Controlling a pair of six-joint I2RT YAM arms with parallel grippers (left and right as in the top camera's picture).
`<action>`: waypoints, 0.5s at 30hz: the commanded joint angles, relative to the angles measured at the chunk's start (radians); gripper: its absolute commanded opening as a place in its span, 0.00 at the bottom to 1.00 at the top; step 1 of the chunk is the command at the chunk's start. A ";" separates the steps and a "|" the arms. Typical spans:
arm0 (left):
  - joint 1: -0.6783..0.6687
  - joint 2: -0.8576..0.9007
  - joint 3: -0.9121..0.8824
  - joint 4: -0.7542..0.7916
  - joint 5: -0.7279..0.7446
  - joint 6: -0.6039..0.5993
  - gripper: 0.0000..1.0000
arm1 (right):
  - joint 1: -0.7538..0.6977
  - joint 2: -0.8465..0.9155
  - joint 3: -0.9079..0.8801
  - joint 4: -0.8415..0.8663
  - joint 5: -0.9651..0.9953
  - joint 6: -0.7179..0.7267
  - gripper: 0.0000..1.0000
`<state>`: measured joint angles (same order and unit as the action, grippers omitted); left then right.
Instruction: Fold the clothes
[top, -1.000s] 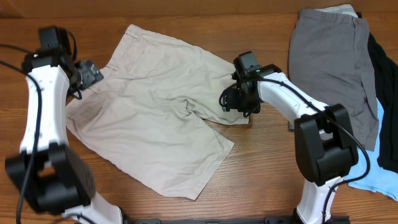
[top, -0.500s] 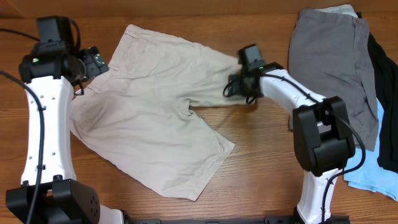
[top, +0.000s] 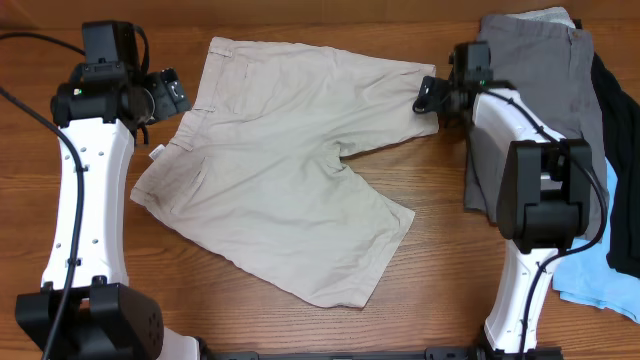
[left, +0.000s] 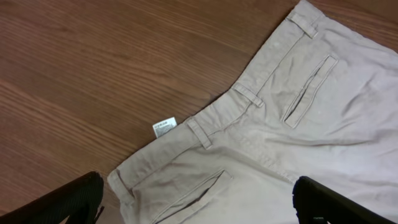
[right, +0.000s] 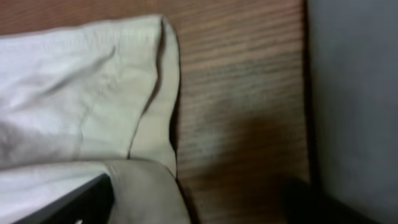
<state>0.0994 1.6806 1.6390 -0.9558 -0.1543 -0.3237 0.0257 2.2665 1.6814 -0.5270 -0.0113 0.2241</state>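
Observation:
The pale beige shorts lie spread flat on the wooden table, waistband to the left, both legs to the right. In the left wrist view the waistband, belt loops and back pockets show, with the small white label on the wood beside it. My left gripper is open, its fingers wide apart over the waistband corner. My right gripper is at the hem of the upper leg. Its fingers are apart, and the hem corner lies between them.
Grey shorts lie at the right, close to my right gripper and showing at the edge of the right wrist view. A black garment and a light-blue one lie beyond them. Bare wood is in front.
My right gripper has moved up and to the right with the upper leg's hem, stretching that leg out straight. The whole shorts shifted right. My left gripper moved up and slightly right along the waistband.

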 joint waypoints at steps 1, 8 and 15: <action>-0.005 0.014 0.006 0.031 -0.010 0.060 1.00 | -0.004 0.006 0.225 -0.156 -0.014 0.004 1.00; -0.005 0.004 0.042 0.032 -0.003 0.138 1.00 | 0.018 -0.034 0.711 -0.740 -0.164 0.015 1.00; -0.005 -0.021 0.142 -0.183 0.145 0.124 1.00 | 0.024 -0.115 0.920 -1.168 -0.459 -0.022 0.98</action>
<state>0.0994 1.6886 1.7401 -1.0943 -0.0841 -0.2089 0.0399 2.2112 2.5584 -1.6558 -0.3340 0.2195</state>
